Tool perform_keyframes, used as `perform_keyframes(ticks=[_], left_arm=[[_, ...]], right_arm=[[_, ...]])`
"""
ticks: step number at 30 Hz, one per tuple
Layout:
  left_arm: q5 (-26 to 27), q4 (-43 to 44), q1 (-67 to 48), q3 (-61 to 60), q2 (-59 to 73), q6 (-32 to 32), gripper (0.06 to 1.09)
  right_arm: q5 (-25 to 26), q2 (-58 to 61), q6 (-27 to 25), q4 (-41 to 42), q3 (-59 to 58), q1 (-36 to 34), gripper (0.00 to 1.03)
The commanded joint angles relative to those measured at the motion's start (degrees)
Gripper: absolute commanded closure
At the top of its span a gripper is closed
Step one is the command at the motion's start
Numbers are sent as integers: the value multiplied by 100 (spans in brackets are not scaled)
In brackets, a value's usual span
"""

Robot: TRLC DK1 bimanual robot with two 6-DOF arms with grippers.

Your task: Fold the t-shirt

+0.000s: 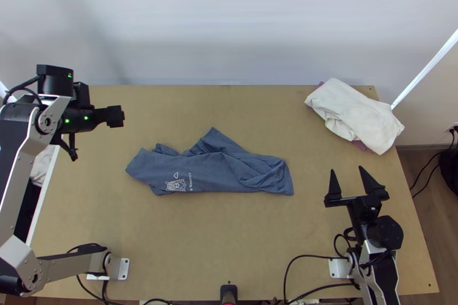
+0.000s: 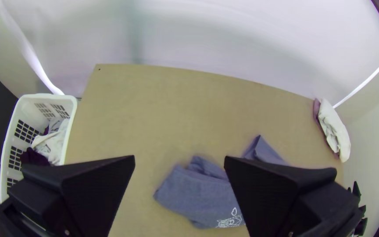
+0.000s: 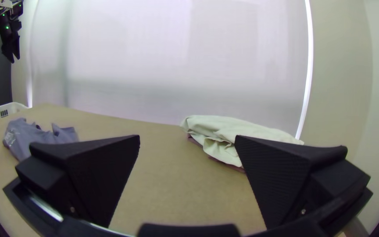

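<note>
On the desk [image 1: 229,236], with twelve o'clock at its far edge, the blue t-shirt [image 1: 229,173] lay near the centre, loosely folded into a rumpled strip, one peak jutting toward twelve and the white print toward eight. The left gripper [image 1: 117,116] hung at ten o'clock, its fingers released and empty. The right gripper [image 1: 346,170] was at four, fingers also parted, holding nothing. White cloth [image 1: 355,113] sat at two; a white basket [image 2: 49,95] stood beside the desk at nine.
</note>
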Motion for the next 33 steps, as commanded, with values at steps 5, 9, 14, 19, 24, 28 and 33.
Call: perform_keyframes(ticks=[5,9,14,19,24,28,33], left_arm=[[65,-95,50,-239,-208,-418,10],[56,-16,138,-512,-410,-444,10],[65,107,261,-740,-489,-338,10],[56,415,261,-863,-560,-207,10],[65,766,226,-1232,-788,-136,10],[65,1083,164,-1663,-1148,-40,10],[65,1267,199,-1927,-1377,48,10]], right_arm=[[41,239,8,-124,-20,59,5],[32,257,-625,-115,41,226,5],[-12,758,-1091,-326,718,789,5],[32,2305,-1363,-634,1896,1439,5],[401,3755,-1530,-1003,2985,2415,5],[867,4880,-1600,-1486,3803,3373,5],[867,5855,-1627,-1460,4304,3918,5]])
